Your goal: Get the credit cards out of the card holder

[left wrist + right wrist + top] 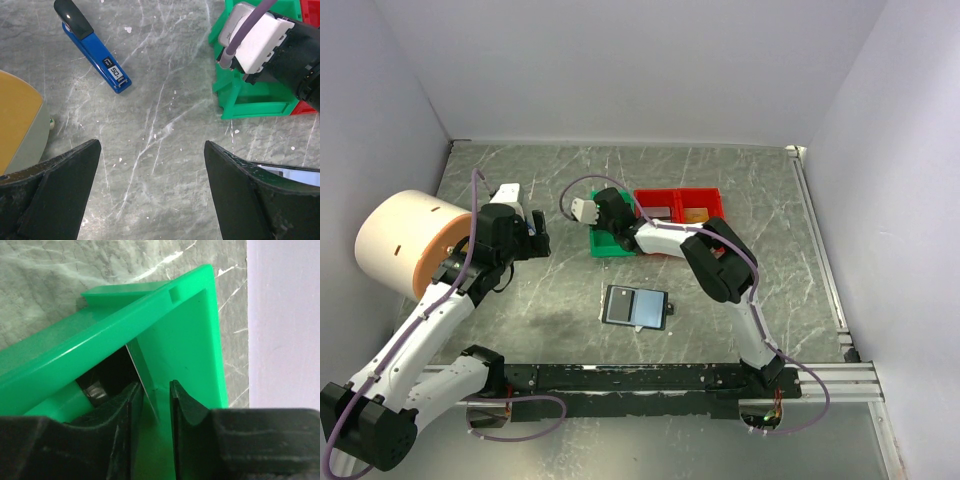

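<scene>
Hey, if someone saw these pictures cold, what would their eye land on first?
Probably the big peach-faced cylinder at far left. Next come the bright green bin and the red bins at the back. The right pincer is dipped into the green one, with a thin pale card between its slightly parted jaws. The black card holder lies open in the middle of the table.
</scene>
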